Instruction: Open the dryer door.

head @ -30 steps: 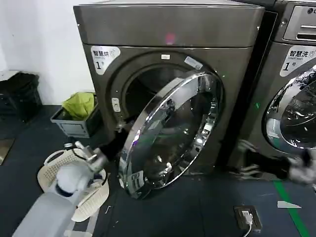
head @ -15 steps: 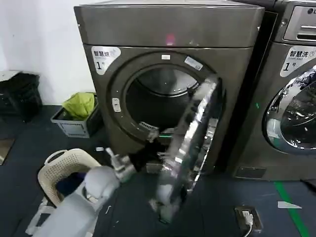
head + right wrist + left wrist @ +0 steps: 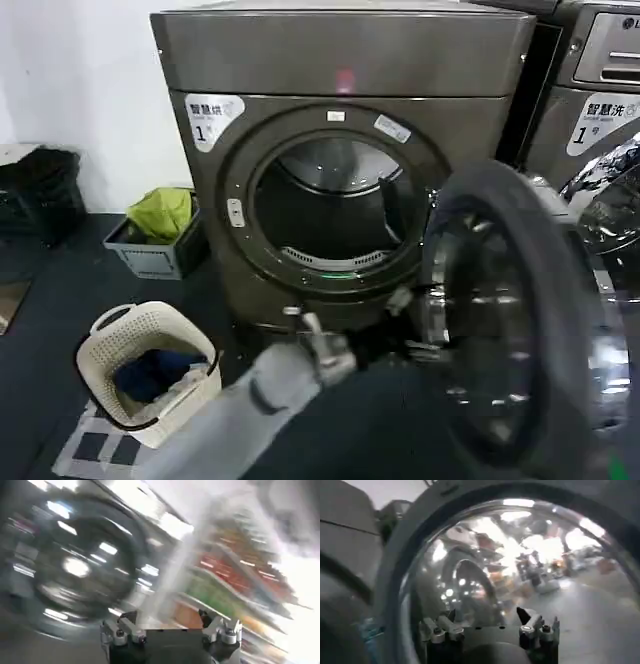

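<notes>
Nearest the robot, the left arm reached across the floor toward the dryer door (image 3: 520, 320), and the left gripper (image 3: 487, 625) sat close against the door's inner face with its jaws spread wide, holding nothing. A second before, the door had stood only part open, its chrome front turned toward the robot; half a second before, it showed edge-on; at this moment it had swung past that, out to the right of the drum opening (image 3: 335, 215), with its grey inner side facing the robot. By my judgement the task was all but finished: the opening lay fully exposed, and only a little travel could have been left in the hinge.

The door was a big round dish, its rim of dull grey plastic on this side, the centre a bulging bowl of dark tinted glass that threw back smeared lights. The right gripper (image 3: 170, 627) also had its jaws apart and empty, with blurred shiny surfaces beyond it.

Left of the opening and nearer, a white slotted laundry basket (image 3: 150, 370) held dark cloth. Behind, the drum opening was a smooth metal ring in a brown-grey steel cabinet.
</notes>
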Tool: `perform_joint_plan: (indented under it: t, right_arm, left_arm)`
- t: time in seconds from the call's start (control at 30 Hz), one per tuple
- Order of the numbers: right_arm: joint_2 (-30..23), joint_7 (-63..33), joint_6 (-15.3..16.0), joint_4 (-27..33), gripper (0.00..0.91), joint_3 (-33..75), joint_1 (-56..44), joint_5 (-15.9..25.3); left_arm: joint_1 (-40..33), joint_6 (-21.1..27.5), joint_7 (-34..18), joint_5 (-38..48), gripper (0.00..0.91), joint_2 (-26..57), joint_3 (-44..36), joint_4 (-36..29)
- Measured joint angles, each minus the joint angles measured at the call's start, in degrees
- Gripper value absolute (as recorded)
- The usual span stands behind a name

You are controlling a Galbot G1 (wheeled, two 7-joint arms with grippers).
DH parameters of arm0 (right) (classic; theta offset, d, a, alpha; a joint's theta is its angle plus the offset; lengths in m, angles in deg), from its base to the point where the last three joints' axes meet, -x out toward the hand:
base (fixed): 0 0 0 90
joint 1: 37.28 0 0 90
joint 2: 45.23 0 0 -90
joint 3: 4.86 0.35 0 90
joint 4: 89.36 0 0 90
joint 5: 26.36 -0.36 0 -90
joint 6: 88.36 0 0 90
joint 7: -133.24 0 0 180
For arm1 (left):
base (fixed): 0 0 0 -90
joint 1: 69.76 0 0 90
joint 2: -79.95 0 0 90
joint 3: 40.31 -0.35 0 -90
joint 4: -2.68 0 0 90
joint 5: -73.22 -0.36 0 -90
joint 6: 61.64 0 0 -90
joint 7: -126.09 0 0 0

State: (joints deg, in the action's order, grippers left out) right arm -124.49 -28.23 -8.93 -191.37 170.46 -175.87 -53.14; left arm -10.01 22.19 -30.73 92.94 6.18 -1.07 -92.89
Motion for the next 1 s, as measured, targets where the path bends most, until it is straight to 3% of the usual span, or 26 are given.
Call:
perform_joint_plan:
  t: [0.17,0.27,0.4,0.63,0.8,1.0]
  right_arm:
    - [-4.9,-8.1,1.0,-1.8,0.907,5.2,0.4,0.9]
    - [-7.7,-12.7,1.4,-2.6,0.907,7.1,1.4,4.3]
    - [-10.5,-19.3,3.7,-2.4,0.907,9.3,2.2,9.6]
    - [-12.4,-29.4,9.0,-1.7,0.907,12.9,2.3,14.1]
    - [-11.7,-32.3,10.1,0.0,0.907,13.7,1.1,11.6]
    - [-11.5,-31.6,10.2,-0.3,0.907,12.3,1.1,9.5]
  left_arm:
    - [-2.4,0.6,-1.5,-1.6,0.907,-5.6,-4.2,4.4]
    - [-3.4,0.9,-2.5,-2.7,0.907,-8.7,-6.0,6.8]
    - [-4.8,1.2,-3.7,-4.3,0.907,-12.2,-7.5,10.3]
    - [-6.1,4.8,-6.3,-5.5,0.907,-16.0,-8.1,14.5]
    - [-2.8,13.6,-11.2,-7.0,0.907,-13.8,-5.9,7.8]
    - [4.0,21.4,-14.8,-1.4,0.907,-5.8,-2.9,-5.4]
